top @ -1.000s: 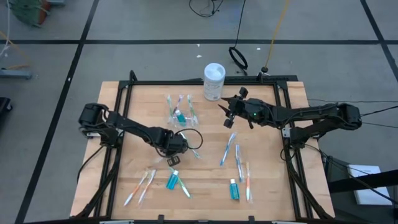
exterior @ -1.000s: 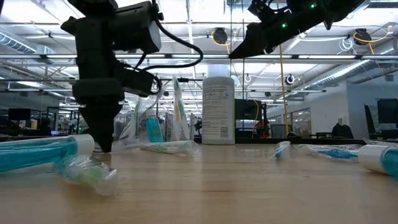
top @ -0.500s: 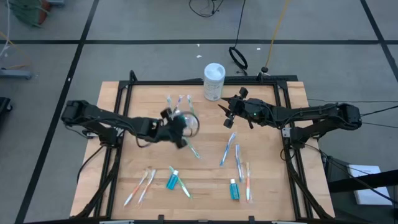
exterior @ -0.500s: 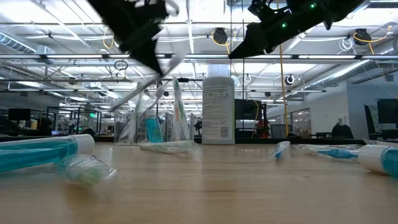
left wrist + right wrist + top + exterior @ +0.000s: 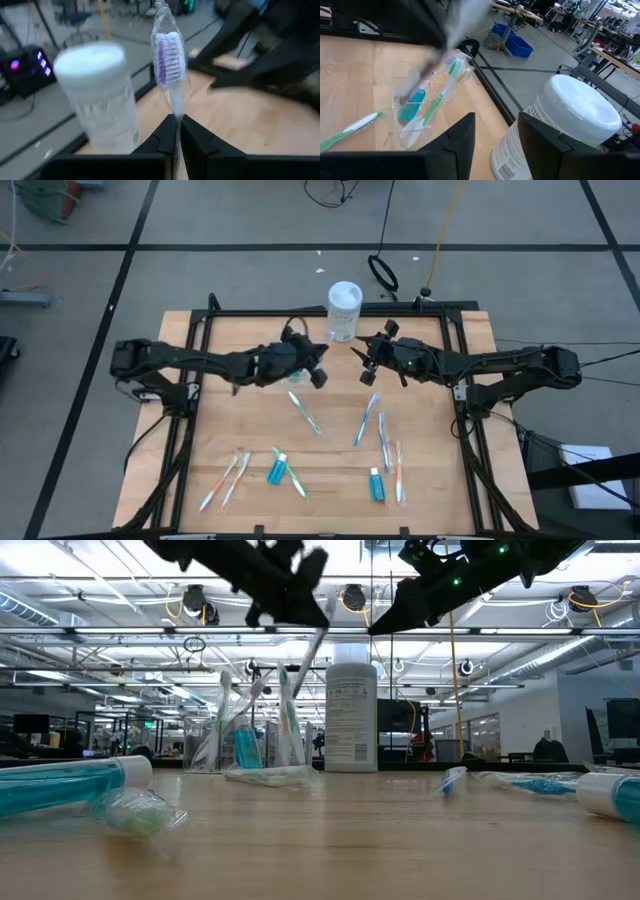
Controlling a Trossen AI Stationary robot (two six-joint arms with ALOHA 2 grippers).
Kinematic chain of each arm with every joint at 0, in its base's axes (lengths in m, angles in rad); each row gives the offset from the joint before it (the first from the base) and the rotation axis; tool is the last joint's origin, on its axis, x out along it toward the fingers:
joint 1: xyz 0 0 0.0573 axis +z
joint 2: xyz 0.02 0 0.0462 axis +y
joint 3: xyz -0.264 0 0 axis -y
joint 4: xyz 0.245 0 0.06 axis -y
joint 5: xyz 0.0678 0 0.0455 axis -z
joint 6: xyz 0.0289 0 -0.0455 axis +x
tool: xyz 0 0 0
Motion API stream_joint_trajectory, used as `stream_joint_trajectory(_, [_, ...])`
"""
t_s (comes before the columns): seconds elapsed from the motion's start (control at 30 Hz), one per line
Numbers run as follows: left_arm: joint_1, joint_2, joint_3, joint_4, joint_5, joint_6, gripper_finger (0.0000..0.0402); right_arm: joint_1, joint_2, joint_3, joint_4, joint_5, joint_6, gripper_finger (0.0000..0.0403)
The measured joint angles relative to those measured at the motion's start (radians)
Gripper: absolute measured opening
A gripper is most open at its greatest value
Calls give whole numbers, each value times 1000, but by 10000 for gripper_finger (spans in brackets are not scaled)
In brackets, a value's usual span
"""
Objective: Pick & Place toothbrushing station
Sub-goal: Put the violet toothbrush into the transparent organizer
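Observation:
My left gripper (image 5: 316,372) is raised over the table's far middle, shut on a toothbrush in a clear wrapper (image 5: 170,60). Its white and purple bristle head sticks out past the fingertips. The clear cup (image 5: 420,102), holding several toothbrushes and a teal tube, stands on the table just under and beside this gripper. It also shows in the low view (image 5: 245,735). My right gripper (image 5: 362,360) hovers open and empty to the right of the cup, above the table. My left gripper (image 5: 175,120) pinches the wrapped toothbrush by its neck, just below the head (image 5: 175,107), between its two fingers. The fingers lie across the brush. The rest of the handle shows below the fingers. The brush is lifted clear of the table, slanting in the low view (image 5: 312,648).
A white canister (image 5: 343,310) stands at the far edge between the two grippers. Loose toothbrushes (image 5: 368,418) and teal tubes (image 5: 277,470) lie over the near half of the table. More orange brushes (image 5: 225,480) lie at the near left.
My left gripper has risen from the table's middle, holding the wrapped toothbrush. It has gone toward the far edge and the right, up to the cup and the canister. The toothbrush is now lifted clear of the table.

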Motion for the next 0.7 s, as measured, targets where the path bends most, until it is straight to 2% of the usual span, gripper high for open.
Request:
stream_joint_trajectory(0.3, [30,162,-1,-47,39,-71,21,0,0,0,0,0,0,139])
stream_joint_trajectory(0.43, [30,169,-1,-146,42,-71,21,0,0,0,-1,0,0,139])
stream_joint_trajectory(0.7, [27,159,0,-241,42,-134,21,0,0,0,0,0,3,139])
